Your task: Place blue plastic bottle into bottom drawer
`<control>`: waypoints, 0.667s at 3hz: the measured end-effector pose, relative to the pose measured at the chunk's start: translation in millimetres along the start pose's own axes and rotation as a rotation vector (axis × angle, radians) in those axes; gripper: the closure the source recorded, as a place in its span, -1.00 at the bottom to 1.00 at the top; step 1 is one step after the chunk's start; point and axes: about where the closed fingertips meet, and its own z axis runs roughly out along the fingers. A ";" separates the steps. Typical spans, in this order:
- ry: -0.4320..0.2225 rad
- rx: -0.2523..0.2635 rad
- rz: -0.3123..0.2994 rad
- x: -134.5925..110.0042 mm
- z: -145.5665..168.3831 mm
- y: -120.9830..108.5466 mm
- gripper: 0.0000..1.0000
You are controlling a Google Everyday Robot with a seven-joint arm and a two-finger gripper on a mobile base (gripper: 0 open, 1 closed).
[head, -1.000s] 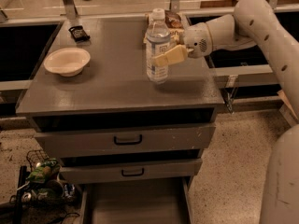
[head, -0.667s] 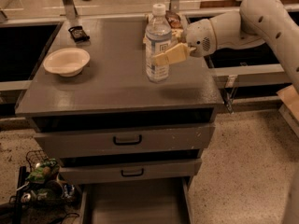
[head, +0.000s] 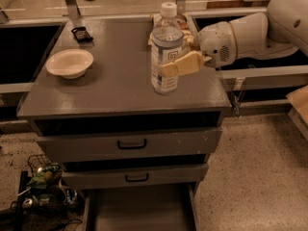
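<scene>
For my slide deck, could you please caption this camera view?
Tool clasps a plastic water bottle at the cabinet top; the bottom drawer stands open.

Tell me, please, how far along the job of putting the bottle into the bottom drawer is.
Done: the bottom drawer stands pulled open. In hand: the gripper is closed on the blue plastic bottle, which is upright over the cabinet top, right of the white bowl. Left: carry the bottle down into the drawer and release it; the bottle is not in there yet.
</scene>
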 end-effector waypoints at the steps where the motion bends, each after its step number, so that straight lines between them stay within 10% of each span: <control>1: 0.020 0.001 -0.055 0.6 -0.3 35.0 1.00; 2: 0.100 -0.018 -0.127 35.1 4.0 72.3 1.00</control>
